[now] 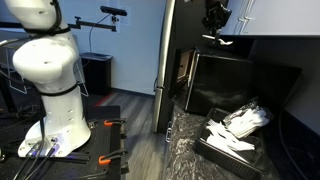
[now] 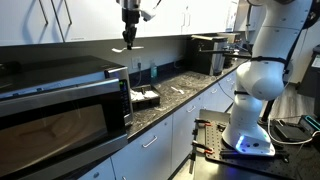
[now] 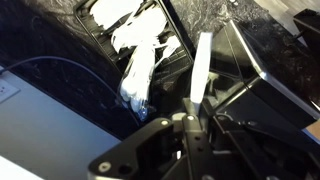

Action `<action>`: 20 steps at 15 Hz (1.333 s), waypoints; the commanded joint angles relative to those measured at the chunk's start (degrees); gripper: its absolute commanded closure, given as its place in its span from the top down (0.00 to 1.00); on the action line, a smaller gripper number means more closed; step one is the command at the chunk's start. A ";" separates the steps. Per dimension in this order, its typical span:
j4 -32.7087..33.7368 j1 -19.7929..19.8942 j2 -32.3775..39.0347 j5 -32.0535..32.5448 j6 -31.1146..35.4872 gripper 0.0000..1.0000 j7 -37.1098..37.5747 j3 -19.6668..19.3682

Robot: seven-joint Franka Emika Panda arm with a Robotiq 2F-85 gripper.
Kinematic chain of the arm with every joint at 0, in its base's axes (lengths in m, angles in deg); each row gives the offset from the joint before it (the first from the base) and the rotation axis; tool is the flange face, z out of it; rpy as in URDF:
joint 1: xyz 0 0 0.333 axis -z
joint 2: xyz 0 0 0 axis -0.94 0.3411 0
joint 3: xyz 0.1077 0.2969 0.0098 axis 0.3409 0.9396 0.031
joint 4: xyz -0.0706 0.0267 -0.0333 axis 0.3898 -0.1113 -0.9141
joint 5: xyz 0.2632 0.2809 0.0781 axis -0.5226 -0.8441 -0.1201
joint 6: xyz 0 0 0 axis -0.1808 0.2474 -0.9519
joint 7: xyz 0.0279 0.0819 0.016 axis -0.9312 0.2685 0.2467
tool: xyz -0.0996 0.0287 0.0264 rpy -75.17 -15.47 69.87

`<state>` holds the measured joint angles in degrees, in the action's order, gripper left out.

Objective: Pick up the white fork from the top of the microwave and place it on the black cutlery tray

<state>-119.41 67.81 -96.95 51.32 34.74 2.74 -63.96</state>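
Observation:
My gripper (image 3: pixel 187 112) is shut on the white fork (image 3: pixel 198 70), which sticks out thin and straight from the fingertips. In both exterior views the gripper (image 1: pixel 216 22) (image 2: pixel 128 22) hangs in the air above the black microwave (image 1: pixel 240 85) (image 2: pixel 60 105). The fork shows as a small white piece under the fingers (image 1: pixel 227 41). The black cutlery tray (image 1: pixel 213 153) (image 2: pixel 150 100) lies on the dark speckled counter beside the microwave, apart from the gripper. In the wrist view the tray (image 3: pixel 98 38) is at the top.
A heap of other white cutlery (image 1: pixel 243 122) (image 3: pixel 135 40) fills part of the tray. A coffee machine (image 2: pixel 207 55) stands further along the counter. The robot's white base (image 1: pixel 52 85) (image 2: pixel 262 80) stands on a black mounting table. A cable (image 3: pixel 70 62) runs along the wall.

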 commanded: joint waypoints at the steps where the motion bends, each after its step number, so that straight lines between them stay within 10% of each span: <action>1: -13.04 1.58 -9.33 1.02 4.54 0.03 3.61 -0.89; 10: -35.21 7.36 -26.94 1.46 11.20 0.03 -6.84 -10.03; 20: -34.67 8.20 -25.89 -0.04 9.99 0.03 -11.46 -12.29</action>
<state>-153.88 75.56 -122.90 51.86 44.38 -7.94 -75.56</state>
